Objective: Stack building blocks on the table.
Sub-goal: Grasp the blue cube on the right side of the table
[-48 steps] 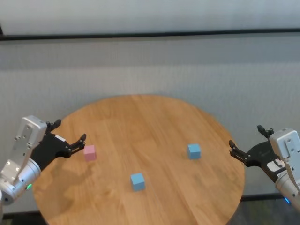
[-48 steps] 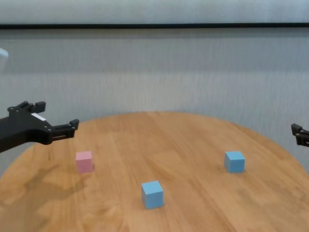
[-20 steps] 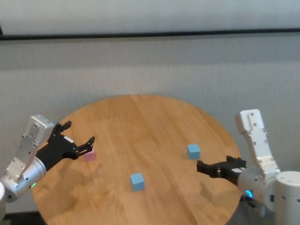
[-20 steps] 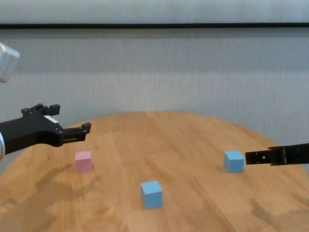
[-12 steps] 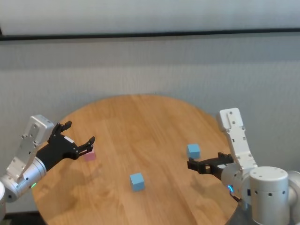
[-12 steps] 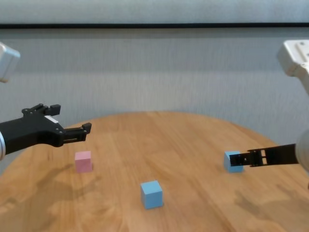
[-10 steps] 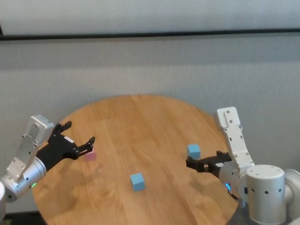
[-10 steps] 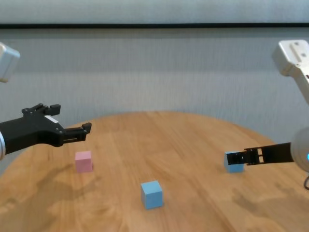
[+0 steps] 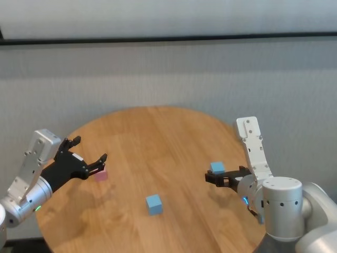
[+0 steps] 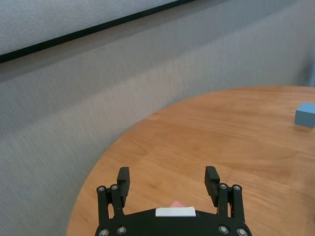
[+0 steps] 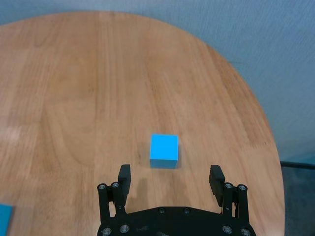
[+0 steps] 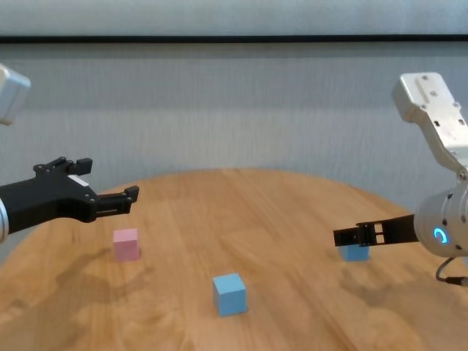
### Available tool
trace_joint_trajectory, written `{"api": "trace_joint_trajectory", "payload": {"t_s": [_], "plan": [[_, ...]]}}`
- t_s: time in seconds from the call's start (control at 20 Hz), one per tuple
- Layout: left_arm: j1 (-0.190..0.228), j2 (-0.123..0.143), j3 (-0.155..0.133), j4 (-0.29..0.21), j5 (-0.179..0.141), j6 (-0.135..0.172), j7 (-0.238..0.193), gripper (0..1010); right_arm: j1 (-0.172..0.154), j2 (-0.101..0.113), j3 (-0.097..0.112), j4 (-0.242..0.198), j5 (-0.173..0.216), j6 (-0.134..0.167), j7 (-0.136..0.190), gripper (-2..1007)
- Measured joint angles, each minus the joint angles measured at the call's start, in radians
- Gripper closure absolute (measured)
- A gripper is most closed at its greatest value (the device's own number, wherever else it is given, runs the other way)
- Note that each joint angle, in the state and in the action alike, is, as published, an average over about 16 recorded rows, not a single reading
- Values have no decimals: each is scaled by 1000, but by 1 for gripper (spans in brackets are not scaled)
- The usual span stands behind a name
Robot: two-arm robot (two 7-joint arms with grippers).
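Three building blocks lie on the round wooden table (image 9: 158,137), all apart from one another and none stacked: two light blue cubes and one pale pink cube. They are small matte cubes of equal size. The pink block (image 9: 101,175) sits near the table's left edge. One blue block (image 9: 154,204) rests toward the near middle. The other blue block (image 9: 217,168) lies on the right side, flat on the wood with its top face clear in the right wrist view (image 11: 164,150).

The right gripper (image 9: 213,178) hovers over the table just near of that right-hand blue block, fingers spread wide with nothing between them. The left gripper (image 9: 90,157) hangs above the pink block, its fingers (image 10: 123,178) likewise spread apart and empty.
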Motion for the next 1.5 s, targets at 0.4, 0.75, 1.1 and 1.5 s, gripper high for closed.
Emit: {"api": "trace_joint_trajectory", "payload": {"t_s": [0.4,0.75,1.1,1.5], "plan": [[-1,0,0,1,0,0,-1,10,51,-40,4,119,-21,-47,22,0],[-1,0,1,1,-1,0,-1,10,89,-65,9,206,-37,-80,42,0],[-1,0,1,1,-1,0,-1,10,115,-80,18,263,-47,-107,64,0],[-1,0,1,1,-1,0,-1,10,124,-86,23,281,-50,-120,79,0]]}}
